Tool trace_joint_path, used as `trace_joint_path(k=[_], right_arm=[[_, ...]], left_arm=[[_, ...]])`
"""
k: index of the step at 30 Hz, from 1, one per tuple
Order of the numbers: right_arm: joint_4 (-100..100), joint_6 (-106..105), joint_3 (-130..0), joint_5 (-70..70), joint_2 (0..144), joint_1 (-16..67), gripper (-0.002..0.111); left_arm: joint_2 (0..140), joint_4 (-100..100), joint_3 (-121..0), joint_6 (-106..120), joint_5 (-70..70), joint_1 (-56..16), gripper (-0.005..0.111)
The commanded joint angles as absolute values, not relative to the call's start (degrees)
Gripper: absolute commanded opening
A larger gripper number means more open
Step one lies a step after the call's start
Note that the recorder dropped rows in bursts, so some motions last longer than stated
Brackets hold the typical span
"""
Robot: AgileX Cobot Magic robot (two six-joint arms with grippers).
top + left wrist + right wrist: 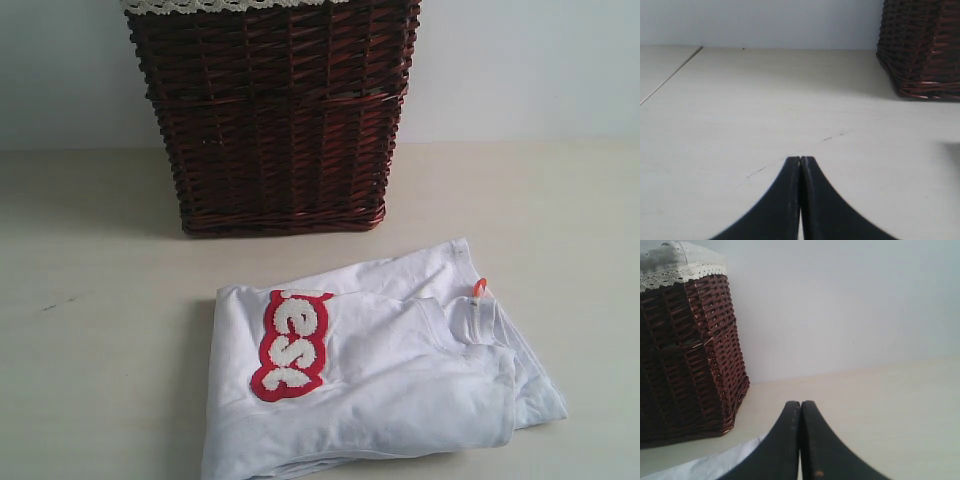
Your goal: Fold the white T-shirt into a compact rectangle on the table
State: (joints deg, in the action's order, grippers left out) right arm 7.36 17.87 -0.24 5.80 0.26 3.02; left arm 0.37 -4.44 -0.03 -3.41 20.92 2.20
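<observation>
White cotton short-sleeved T-shirt lies on the broad, flat, pale beige matte table, at 6 o'clock from the tall dark-brown wicker basket with its lace-trimmed liner. Shirt and basket are apart. The garment is already gathered into a rough, skewed rectangle several layers deep. Its red band with fuzzy white lettering sits at 9 o'clock of the bundle. The small orange collar tag sits at 2 o'clock, where collar and sleeve layers fan out unevenly.

My left gripper has its black fingers pressed together, holding nothing, over bare table. My right gripper is likewise closed and empty, with a white cloth edge just beside it. Neither appears in the exterior view.

Procedure, as I judge it: the step in hand is to square the loose 3 o'clock side.
1. Part my fingers fully before descending.
2. Pinch all layers at the 2 o'clock corner, not only the top sheet, because thin cotton slips and peels.
3. Pin the 9 o'clock side with my left fingers so the bundle does not drag.
4. Lift low, lay the cloth toward 9 o'clock, and release it flat.

Risk: catching the tag alone.
</observation>
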Motion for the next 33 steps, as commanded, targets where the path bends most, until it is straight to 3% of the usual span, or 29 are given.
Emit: trace_joint_path(k=[1,33], right_arm=[[7.4,18.3,0.0,6.9,0.0,2.7,0.0],[8.0,4.1,0.0,16.4,0.0,2.7,0.0]], left_arm=[[0.0,-4.2,0.0,-3.4,20.5,2.1,0.0],[0.0,-4.2,0.0,-3.4,20.5,2.1,0.0]])
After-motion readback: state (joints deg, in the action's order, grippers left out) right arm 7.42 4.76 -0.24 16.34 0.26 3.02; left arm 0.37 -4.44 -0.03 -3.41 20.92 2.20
